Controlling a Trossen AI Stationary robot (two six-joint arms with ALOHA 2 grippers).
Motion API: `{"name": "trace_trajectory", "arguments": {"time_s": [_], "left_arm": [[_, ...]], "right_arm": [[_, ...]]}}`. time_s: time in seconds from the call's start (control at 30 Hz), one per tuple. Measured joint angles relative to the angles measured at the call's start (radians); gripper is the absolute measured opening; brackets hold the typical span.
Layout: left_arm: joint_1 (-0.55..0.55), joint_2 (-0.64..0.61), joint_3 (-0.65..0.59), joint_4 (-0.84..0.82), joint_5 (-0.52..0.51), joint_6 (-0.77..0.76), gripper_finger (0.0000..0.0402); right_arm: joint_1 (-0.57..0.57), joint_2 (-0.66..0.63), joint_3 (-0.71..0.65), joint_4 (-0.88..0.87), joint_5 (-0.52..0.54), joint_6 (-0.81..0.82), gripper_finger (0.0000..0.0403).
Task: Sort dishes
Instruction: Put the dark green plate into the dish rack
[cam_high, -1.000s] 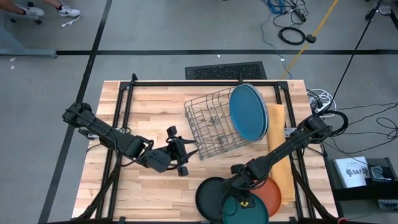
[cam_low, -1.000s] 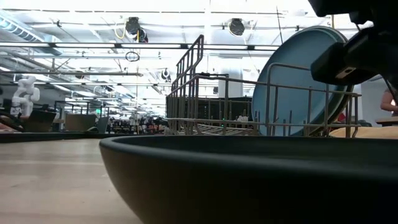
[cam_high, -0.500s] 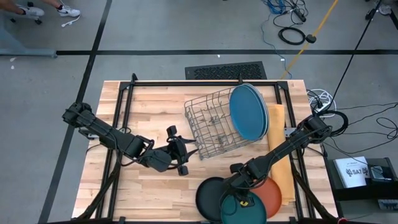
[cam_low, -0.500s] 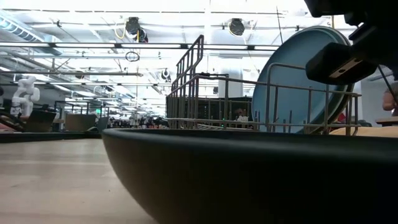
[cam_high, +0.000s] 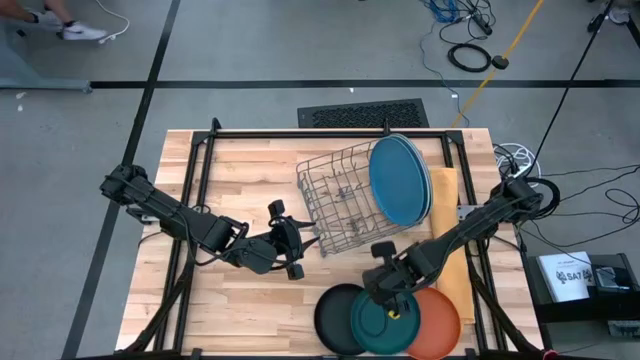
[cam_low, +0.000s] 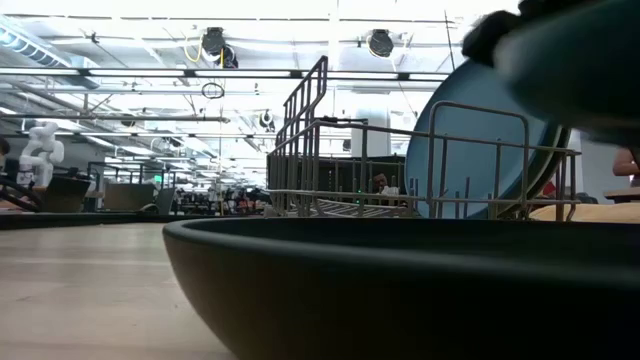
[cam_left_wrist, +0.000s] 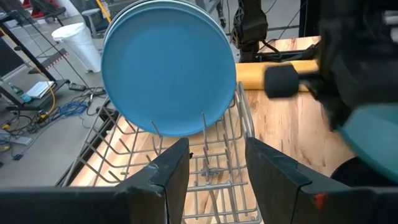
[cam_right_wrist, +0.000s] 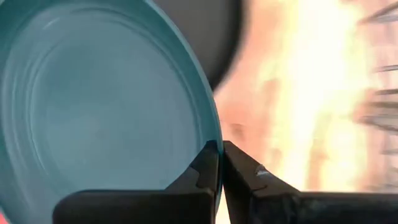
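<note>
Toward the back of the tabletop (cam_high: 250, 170), a rack (cam_high: 340, 200) holds two blue plates (cam_high: 400, 180) upright at its right end. Near the front edge lie black (cam_high: 330, 320) and orange plates (cam_high: 440, 325); the right jaws (cam_high: 388, 305) pinch the teal plate's (cam_high: 378, 325) rim. Left jaws (cam_high: 290, 243) stand spread beside the rack.

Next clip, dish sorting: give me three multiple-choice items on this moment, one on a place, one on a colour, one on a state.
1. Where do the large blue plates stand?
A. upright in the wire rack
B. flat on the table
C. on the floor

2. What colour is the plate that the right claw holds?
A. orange
B. dark teal
C. grey

3. How is the left claw?
A. shut on a plate
B. open, holding nothing
C. out of view

Key: 1 A, they lean on edge among the wires. 2 B, the dark teal plate is pinched at its rim. 3 B, its fingers stand apart before the rack.
</note>
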Motion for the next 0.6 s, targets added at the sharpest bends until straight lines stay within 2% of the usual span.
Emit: {"name": "trace_trajectory", "arguments": {"time_s": [0.13, 0.27, 0.43, 0.6], "left_arm": [[0.007, 0.000, 0.000, 0.000, 0.000, 0.000, 0.0155], [0.023, 0.000, 0.000, 0.015, -0.001, 0.001, 0.0155], [0.040, -0.004, 0.000, 0.024, -0.018, 0.009, 0.0155], [0.048, -0.025, 0.000, 0.025, -0.113, 0.010, 0.0155]], "right_arm": [[-0.009, -0.061, 0.069, -0.094, 0.159, -0.033, 0.0002], [-0.013, -0.130, 0.141, -0.151, 0.378, -0.064, 0.0001], [-0.012, -0.210, 0.224, -0.189, 0.739, -0.066, 0.0001], [-0.018, -0.249, 0.280, -0.184, 1.136, -0.043, 0.0000]]}}
